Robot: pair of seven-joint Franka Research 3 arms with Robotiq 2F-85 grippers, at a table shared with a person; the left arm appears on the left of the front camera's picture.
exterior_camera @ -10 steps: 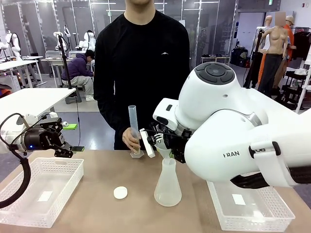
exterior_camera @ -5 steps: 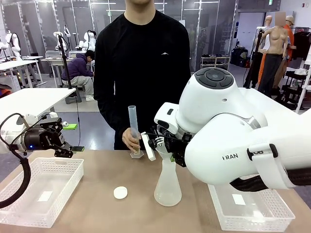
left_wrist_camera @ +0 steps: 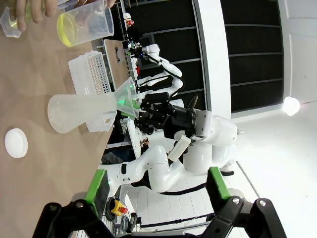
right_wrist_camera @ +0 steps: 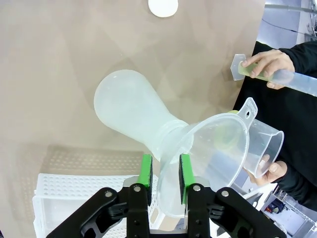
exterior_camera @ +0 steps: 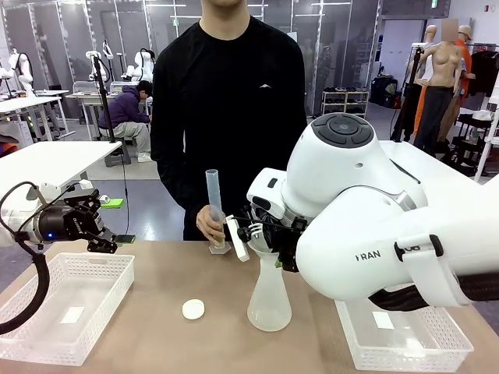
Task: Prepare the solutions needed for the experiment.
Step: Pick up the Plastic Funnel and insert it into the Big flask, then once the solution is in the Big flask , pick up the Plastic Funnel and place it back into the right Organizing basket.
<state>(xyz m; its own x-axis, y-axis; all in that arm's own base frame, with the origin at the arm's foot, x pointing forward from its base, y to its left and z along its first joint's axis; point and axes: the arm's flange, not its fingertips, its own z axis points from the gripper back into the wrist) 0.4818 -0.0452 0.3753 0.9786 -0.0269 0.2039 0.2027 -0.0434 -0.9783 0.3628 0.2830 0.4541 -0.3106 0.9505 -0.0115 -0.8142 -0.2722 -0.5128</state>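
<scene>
Standing on brown table (exterior_camera: 156,339): flask (exterior_camera: 270,300) with funnel (exterior_camera: 262,245), white cap (exterior_camera: 193,309), 2 trays (exterior_camera: 78,258) (exterior_camera: 405,360).

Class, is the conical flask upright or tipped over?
Upright: the conical flask stands on its wide base on the table, neck pointing up.
</scene>
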